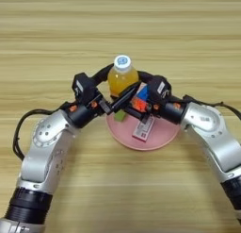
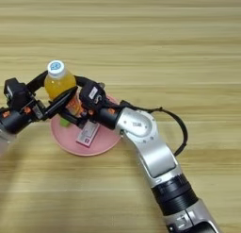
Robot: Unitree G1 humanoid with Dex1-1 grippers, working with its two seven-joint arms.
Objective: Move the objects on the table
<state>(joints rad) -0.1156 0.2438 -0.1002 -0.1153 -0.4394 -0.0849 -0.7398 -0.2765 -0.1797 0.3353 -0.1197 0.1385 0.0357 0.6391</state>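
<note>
An orange-juice bottle (image 1: 123,77) with a white cap is held upright above the far edge of a round pink plate (image 1: 165,133). My left gripper (image 1: 121,84) comes in from the left, one black finger behind the bottle and one across its front, shut on it. My right gripper (image 1: 136,96) reaches in from the right with its fingers spread wide, open. Below them sits the multicoloured puzzle cube (image 1: 141,97), on the plate. A green bar (image 1: 120,115) pokes out under the left finger. The pink-and-white box (image 1: 143,128) lies flat on the plate.
The wooden table (image 1: 120,24) stretches bare on all sides of the plate. Both forearms angle in from the lower corners, and a black cable (image 2: 181,128) loops off the right arm.
</note>
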